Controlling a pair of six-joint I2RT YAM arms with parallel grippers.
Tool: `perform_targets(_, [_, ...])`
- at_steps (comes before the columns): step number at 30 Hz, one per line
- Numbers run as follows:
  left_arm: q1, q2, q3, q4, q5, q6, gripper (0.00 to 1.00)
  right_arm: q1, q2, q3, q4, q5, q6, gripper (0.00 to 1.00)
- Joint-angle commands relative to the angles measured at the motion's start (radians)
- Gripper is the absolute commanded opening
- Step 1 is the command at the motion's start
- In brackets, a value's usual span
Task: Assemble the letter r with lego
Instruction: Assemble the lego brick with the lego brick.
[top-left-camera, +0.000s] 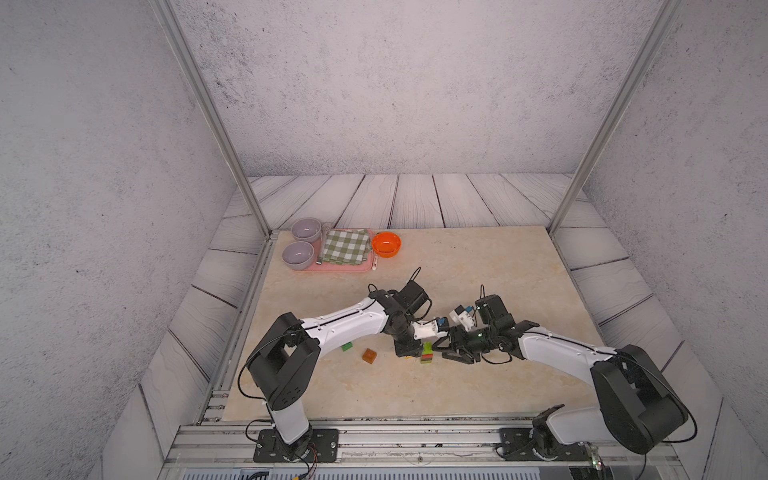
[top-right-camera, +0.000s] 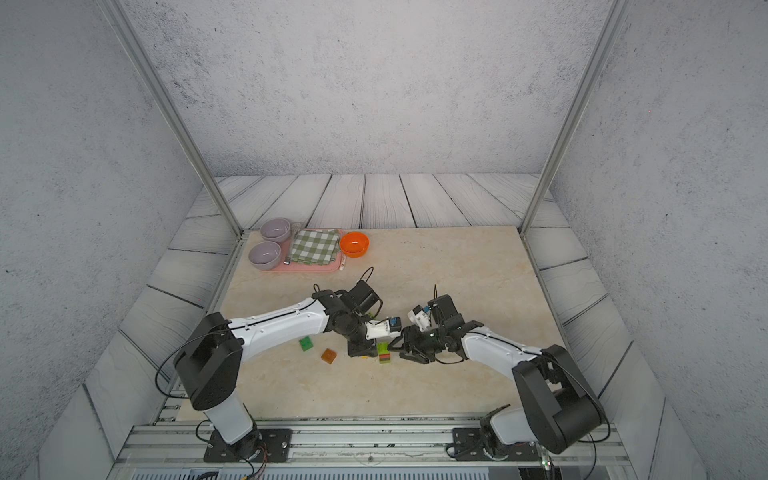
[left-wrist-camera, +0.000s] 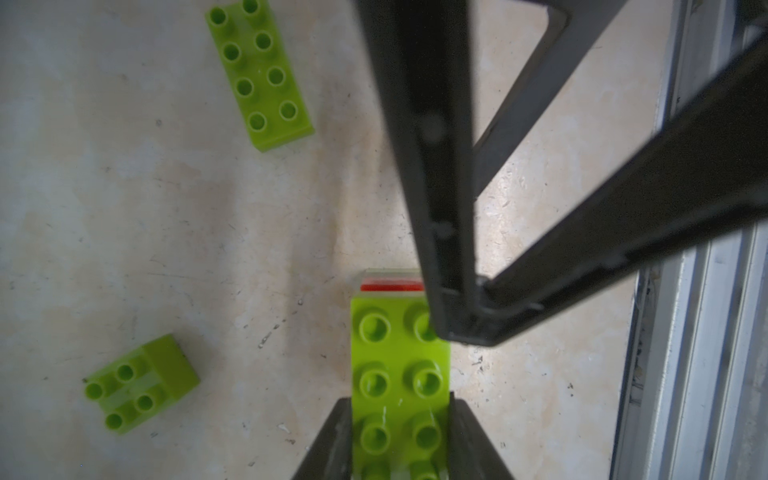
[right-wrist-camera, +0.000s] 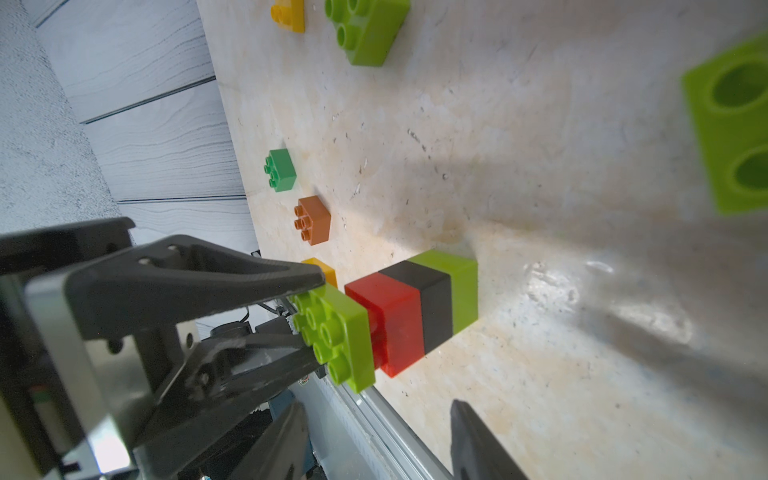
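A stack of lego, lime under black under red (right-wrist-camera: 419, 307), stands mid-table in both top views (top-left-camera: 427, 357) (top-right-camera: 384, 357). My left gripper (left-wrist-camera: 399, 405) (top-left-camera: 409, 352) is shut on a long lime brick (left-wrist-camera: 399, 374) (right-wrist-camera: 334, 332) that lies on top of the stack. My right gripper (right-wrist-camera: 380, 440) (top-left-camera: 443, 350) is open and empty just right of the stack. One of its fingertips (left-wrist-camera: 457, 324) overlaps the brick's far corner; contact is unclear. Loose bricks on the table are dark green (top-left-camera: 347, 346) (right-wrist-camera: 281, 169), brown-orange (top-left-camera: 369, 355) (right-wrist-camera: 313, 219), yellow (right-wrist-camera: 289, 14) and lime (left-wrist-camera: 259, 75) (left-wrist-camera: 141, 384).
At the back left, a pink tray (top-left-camera: 332, 268) carries two grey bowls (top-left-camera: 298, 254) and a checked cloth (top-left-camera: 345, 246). An orange bowl (top-left-camera: 386, 244) stands beside it. An aluminium rail (top-left-camera: 374, 432) runs along the table's front edge.
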Motion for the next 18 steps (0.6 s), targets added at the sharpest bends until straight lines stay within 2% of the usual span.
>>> perform_targets(1, [-0.005, 0.017, 0.023, -0.014, -0.010, 0.006, 0.00, -0.002, 0.019, -0.005, 0.003, -0.020, -0.004, 0.57])
perform_targets(10, [-0.005, 0.023, 0.020, -0.014, -0.012, 0.009, 0.00, -0.002, 0.056, 0.006, 0.017, -0.037, -0.004, 0.53])
perform_targets(18, [-0.007, 0.020, 0.022, -0.020, 0.001, 0.011, 0.00, -0.002, 0.048, 0.015, 0.046, -0.044, 0.013, 0.52])
